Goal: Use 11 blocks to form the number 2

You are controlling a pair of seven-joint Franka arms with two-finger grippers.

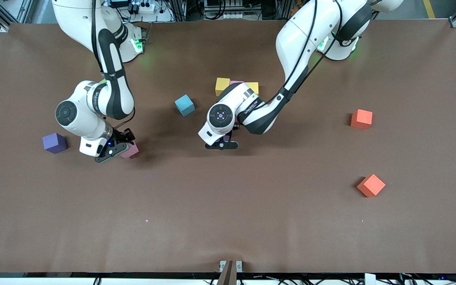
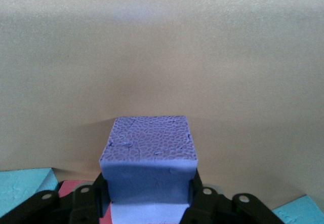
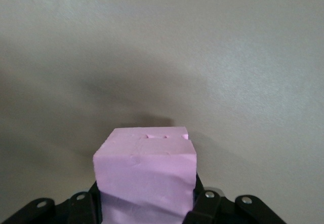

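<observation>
Blocks look like light, matte foam, probably slightly soft, best pinched across two opposite flat faces. The started number 2 (image 1: 222, 86) sits at twelve o'clock from the counter's (image 1: 228, 221) centre, largely hidden under the left arm; only two yellow cubes (image 1: 253, 87) and a sliver of pink show. The left claw (image 1: 222, 144) straddles a violet-blue cube (image 2: 148, 158); gripping or released, I cannot tell. The right claw (image 1: 113, 152), at nine o'clock, is clenched on a pink cube (image 3: 146, 176). A purple cube (image 1: 54, 142) lies beside it.
</observation>
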